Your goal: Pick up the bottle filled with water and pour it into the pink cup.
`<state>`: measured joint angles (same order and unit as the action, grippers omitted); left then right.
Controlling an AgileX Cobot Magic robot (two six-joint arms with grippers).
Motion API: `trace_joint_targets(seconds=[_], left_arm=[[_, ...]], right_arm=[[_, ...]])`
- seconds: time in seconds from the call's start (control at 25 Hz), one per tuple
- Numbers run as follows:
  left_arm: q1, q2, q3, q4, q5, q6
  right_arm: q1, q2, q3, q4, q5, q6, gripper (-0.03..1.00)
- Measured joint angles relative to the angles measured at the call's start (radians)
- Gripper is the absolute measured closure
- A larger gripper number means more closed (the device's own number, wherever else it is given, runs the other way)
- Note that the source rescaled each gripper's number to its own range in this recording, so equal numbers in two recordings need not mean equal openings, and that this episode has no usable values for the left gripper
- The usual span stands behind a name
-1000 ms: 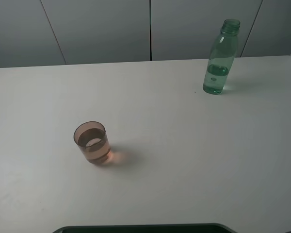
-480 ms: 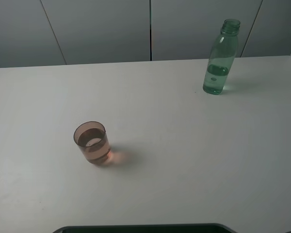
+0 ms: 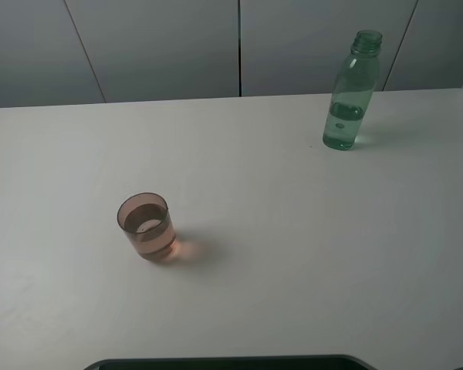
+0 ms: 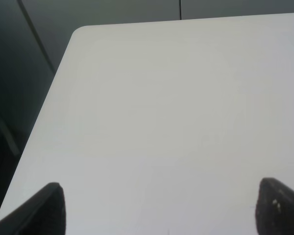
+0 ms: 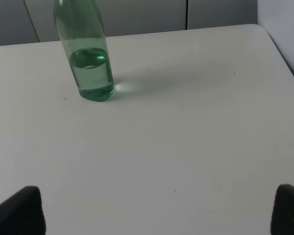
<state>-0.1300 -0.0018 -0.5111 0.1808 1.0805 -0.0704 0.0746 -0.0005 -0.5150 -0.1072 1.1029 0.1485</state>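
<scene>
You are looking at a plain white counter (image 3: 293,254) with rounded corners and a matte top. Behind it stands a wall of grey panels (image 3: 162,46) divided by dark vertical seams.

The tall slim transparent green plastic bottle (image 3: 351,92) stands upright near the far right part of the counter, cap off, its ribbed threaded neck open at the top. Water fills roughly the lower third. In the right wrist view the same bottle (image 5: 88,58) shows its water line and casts a bright green glint on the counter beside its base.

The small translucent brownish-pink plastic tumbler (image 3: 146,226) stands upright in the near left part of the counter, well apart from the bottle. It has a dark rim and holds some liquid.

The left claw (image 4: 161,208) is spread wide, both dark fingertips (image 4: 39,210) apart over bare counter near its left edge. The right claw (image 5: 159,210) is likewise spread, empty, facing the bottle from some way off.
</scene>
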Motion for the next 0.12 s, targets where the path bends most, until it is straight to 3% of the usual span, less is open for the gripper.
trace_joint_targets(seconds=[0.12], left_arm=[[0.000,0.000,0.000,0.000,0.000,0.002]], right_arm=[[0.000,0.000,0.000,0.000,0.000,0.000,-0.03]])
